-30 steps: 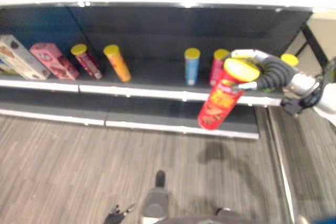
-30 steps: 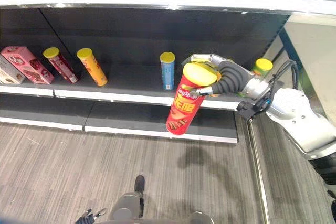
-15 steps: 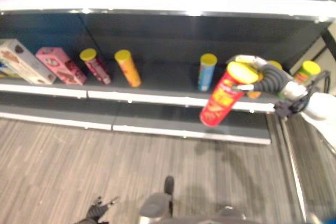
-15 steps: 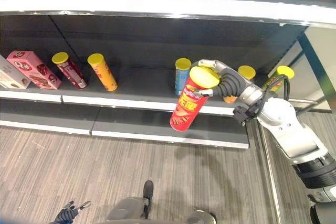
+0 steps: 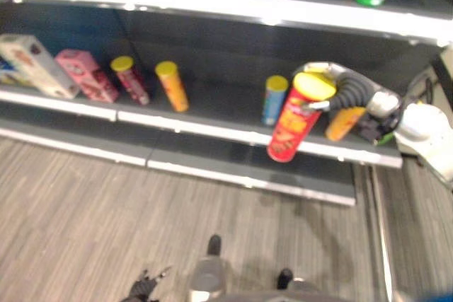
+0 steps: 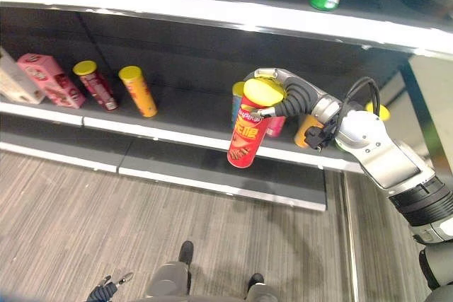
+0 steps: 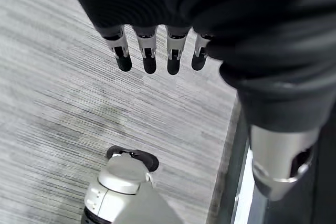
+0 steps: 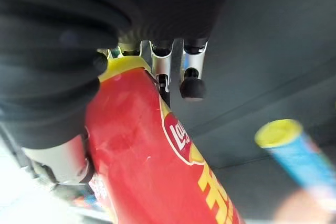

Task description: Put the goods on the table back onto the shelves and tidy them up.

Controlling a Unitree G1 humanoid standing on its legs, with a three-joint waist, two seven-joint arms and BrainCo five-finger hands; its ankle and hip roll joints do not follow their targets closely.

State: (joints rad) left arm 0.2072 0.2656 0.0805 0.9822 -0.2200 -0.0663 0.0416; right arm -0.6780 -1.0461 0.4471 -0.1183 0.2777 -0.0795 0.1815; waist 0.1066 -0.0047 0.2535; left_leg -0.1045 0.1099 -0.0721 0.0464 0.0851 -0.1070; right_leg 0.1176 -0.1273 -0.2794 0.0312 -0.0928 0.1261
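Right robot hand grips the red can at its yellow lid, tilted, bottom toward 7 o'clock, before the shelf. It looks light, stiff, slick and crushable; a mid-body hold seems steadier. Left robot hand hangs relaxed, fingers straight.

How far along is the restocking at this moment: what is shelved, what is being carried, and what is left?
Already on the shelf: two boxes, a maroon can, an orange can, a blue can and more cans behind the arm. In hand: the right robot hand grips the red can near its yellow lid, held tilted in front of the shelf edge, not yet set down. The left robot hand hangs open. Left: placing and straightening the red can.
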